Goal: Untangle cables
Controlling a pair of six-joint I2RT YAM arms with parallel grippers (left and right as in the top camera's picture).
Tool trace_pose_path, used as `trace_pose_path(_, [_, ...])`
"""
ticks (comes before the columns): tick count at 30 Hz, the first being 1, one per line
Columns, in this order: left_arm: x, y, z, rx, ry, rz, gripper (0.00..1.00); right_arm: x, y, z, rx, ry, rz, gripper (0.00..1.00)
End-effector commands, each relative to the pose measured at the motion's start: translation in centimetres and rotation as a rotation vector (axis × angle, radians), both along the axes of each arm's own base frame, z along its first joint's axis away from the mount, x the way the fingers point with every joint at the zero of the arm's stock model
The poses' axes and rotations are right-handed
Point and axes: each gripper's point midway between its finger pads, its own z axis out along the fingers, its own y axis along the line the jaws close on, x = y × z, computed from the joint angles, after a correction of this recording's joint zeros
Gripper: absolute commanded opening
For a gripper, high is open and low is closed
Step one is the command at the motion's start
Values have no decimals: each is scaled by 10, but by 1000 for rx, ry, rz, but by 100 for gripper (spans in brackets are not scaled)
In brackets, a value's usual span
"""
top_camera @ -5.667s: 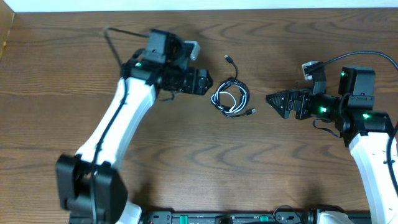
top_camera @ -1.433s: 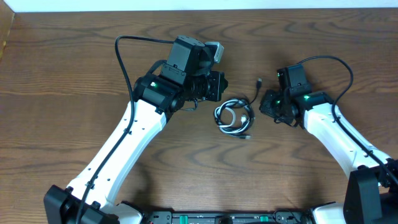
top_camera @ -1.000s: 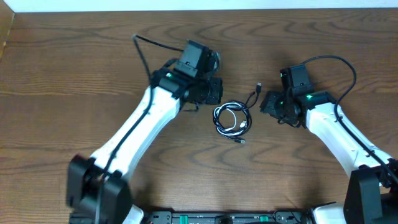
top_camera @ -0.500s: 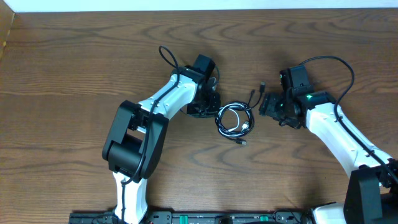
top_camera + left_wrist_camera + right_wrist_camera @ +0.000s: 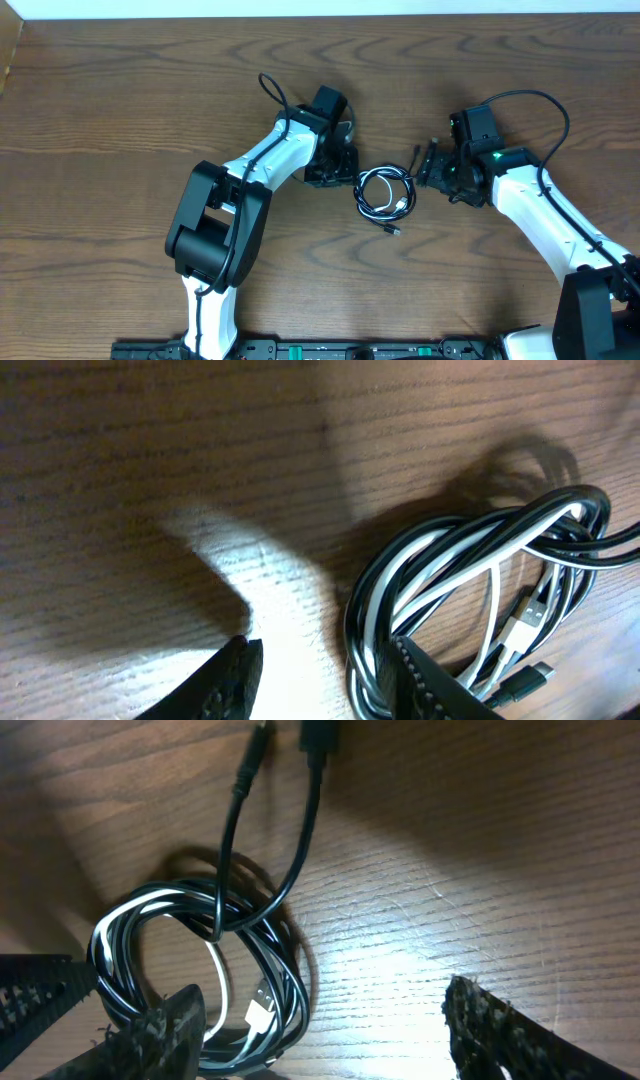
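Observation:
The cables (image 5: 384, 192) lie as one small coil of black and white cords on the wooden table, between the two grippers. A black loose end runs up toward my right gripper (image 5: 424, 168). My left gripper (image 5: 348, 176) sits at the coil's left edge. In the left wrist view the jaws (image 5: 325, 675) are open and the right finger rests against the coil (image 5: 470, 560). In the right wrist view the jaws (image 5: 325, 1030) are open, the left finger is over the coil (image 5: 200, 970), and two black ends (image 5: 300, 810) lead to plugs at the top.
The brown wooden table (image 5: 120, 120) stretches all around. A thick black cord (image 5: 270, 92) loops off the left arm and another (image 5: 545, 105) arcs over the right arm. A small plug end (image 5: 392, 230) sticks out below the coil.
The left arm swung in and down until its gripper reached the coil's left side. The coil slid a little to the right. The right gripper edged closer to the coil.

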Motion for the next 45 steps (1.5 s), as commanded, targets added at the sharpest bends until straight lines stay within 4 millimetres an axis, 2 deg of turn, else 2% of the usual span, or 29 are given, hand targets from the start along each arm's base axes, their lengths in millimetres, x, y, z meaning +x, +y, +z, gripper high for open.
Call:
trace_pose_path(1, [2,-2,-7,-10,-1,-21,43,0,-1,1,-3,-3,12,73])
trace_pose_path(12, [1,-12,-11,-2,-27,-47,42,0,-1,1,-6,-5,18,75])
trace_pose_path(19, [-3,-7,-39,144,-60,-75,19,-4,-2,0,-11,13,18,75])
trace_pose_path(20, [-3,-6,-41,148,-54,-75,19,-5,-2,0,-11,14,18,75])
trace_pose_path(22, [-5,-5,-46,154,-44,-76,8,-5,-2,0,-11,16,18,75])
trace_pose_path(24, [-2,-6,-43,147,-58,-76,7,-4,-1,0,-6,12,19,75])
trace_pose_path(26, [8,-5,-24,124,-96,-57,7,0,6,3,24,-9,44,75])
trace_pose_path(28, [17,-5,3,94,-157,-51,7,6,25,13,107,-62,154,72])
trace_pose_path(30, [26,-9,60,32,-290,-63,7,14,54,41,239,-164,288,75])
trace_pose_path(33, [28,-11,114,-30,-402,-53,8,19,66,71,306,-245,336,78])
trace_pose_path(35, [26,-10,143,-63,-462,-48,8,21,69,87,334,-282,327,79])
trace_pose_path(38, [24,-4,175,-97,-528,-32,7,25,74,108,406,-314,268,79])
trace_pose_path(40, [21,-4,188,-135,-540,-33,7,28,81,117,469,-324,251,77])
trace_pose_path(43, [17,-6,197,-222,-500,-25,7,32,90,131,554,-340,237,75])
trace_pose_path(45, [21,1,199,-252,-460,37,8,34,94,137,592,-345,229,73])
